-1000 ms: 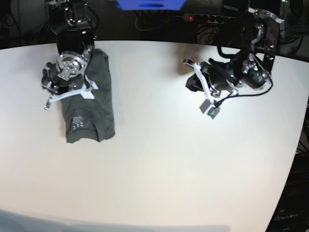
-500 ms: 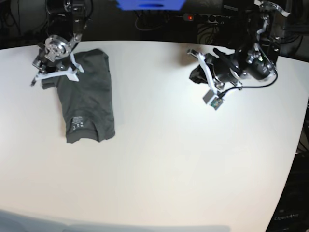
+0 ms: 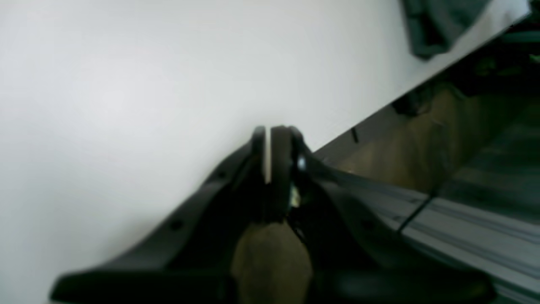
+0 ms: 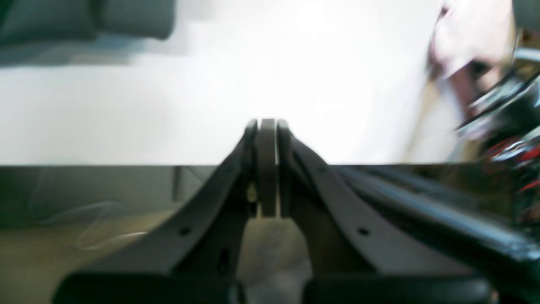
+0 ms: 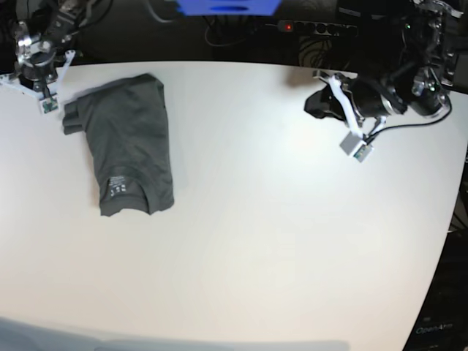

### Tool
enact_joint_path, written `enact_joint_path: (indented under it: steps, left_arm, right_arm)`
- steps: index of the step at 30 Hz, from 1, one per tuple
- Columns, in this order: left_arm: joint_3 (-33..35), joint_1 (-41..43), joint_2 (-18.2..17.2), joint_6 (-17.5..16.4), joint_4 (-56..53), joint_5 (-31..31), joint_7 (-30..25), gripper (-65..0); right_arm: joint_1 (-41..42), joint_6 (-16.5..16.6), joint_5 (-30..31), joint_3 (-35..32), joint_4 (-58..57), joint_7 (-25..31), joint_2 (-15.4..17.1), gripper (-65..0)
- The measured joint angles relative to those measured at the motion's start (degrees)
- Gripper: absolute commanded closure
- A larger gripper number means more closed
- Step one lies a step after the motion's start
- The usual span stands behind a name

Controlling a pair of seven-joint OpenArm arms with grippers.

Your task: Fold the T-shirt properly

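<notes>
Table (image 5: 256, 241): white, bearing one garment. The T-shirt (image 5: 130, 150) lies at ten o'clock in the base view, folded into a narrow upright rectangle, label end nearest the camera, one sleeve edge protruding at its upper left corner. Left gripper (image 5: 316, 104) at two o'clock, clenched, empty, well apart from the cloth. Right gripper (image 4: 266, 126) at eleven o'clock by the table edge, clenched, empty. Judgement: folding appears essentially complete; next move calls for tucking the sleeve or retiring both arms.
</notes>
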Motion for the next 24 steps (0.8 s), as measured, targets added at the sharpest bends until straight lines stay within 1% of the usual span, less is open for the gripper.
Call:
enact_joint_path:
  steps: [3, 6, 8, 11, 14, 15, 18, 19, 22, 24]
  left_arm:
    - [0.15, 3.04, 0.07, 0.13, 0.28, 0.74, 1.36, -2.2]
    - [0.39, 4.85, 0.17, 0.00, 0.48, 2.62, 1.44, -2.2]
    - [0.28, 6.10, 0.20, 0.02, 0.52, 4.59, 0.39, -2.2]
    - [0.15, 9.18, 0.17, 0.04, 0.55, 8.17, 0.61, -2.2]
    - [0.11, 12.59, 0.20, 0.04, 0.55, 10.49, 1.05, -2.2]
    - [0.13, 13.49, 0.17, 0.04, 0.55, 11.54, 0.92, -2.2]
    - [-0.07, 16.83, 0.22, 0.02, 0.55, 13.86, 0.20, -2.2]
    - [-0.09, 18.10, 0.22, 0.04, 0.52, 15.17, -0.35, -2.2]
    - [-0.17, 23.04, 0.81, 0.04, 0.11, 17.53, -7.91, -2.2]
    - [0.00, 25.75, 1.03, 0.00, -1.14, 20.15, -9.33, -2.2]
  right_arm:
    - [-0.68, -0.31, 3.67, 3.67, -0.04, -0.20, 0.26, 0.0]
    - [-2.32, -0.26, 7.02, 4.48, -0.81, 0.15, 0.13, 0.0]
    - [-4.35, -0.26, 8.66, 4.98, -1.29, 0.52, 0.00, 0.0]
    - [-6.47, -0.24, 8.50, 5.18, -4.17, 0.24, 0.11, 0.0]
    - [-7.93, -0.28, 8.79, 5.22, -7.82, 0.00, 0.13, 0.0]
    - [-8.11, -0.31, 8.59, 5.22, -9.29, 0.48, 0.11, 0.0]
    - [-8.94, -0.24, 9.46, 6.29, -13.75, 5.03, 0.00, 0.0]
    - [-9.05, -0.31, 9.07, 6.99, -15.17, 5.99, -0.02, 0.0]
    - [-9.31, -0.50, 8.81, 9.11, -20.85, 9.42, 0.22, 0.0]
    - [-9.38, -0.46, 8.41, 10.58, -24.48, 12.20, 0.09, 0.0]
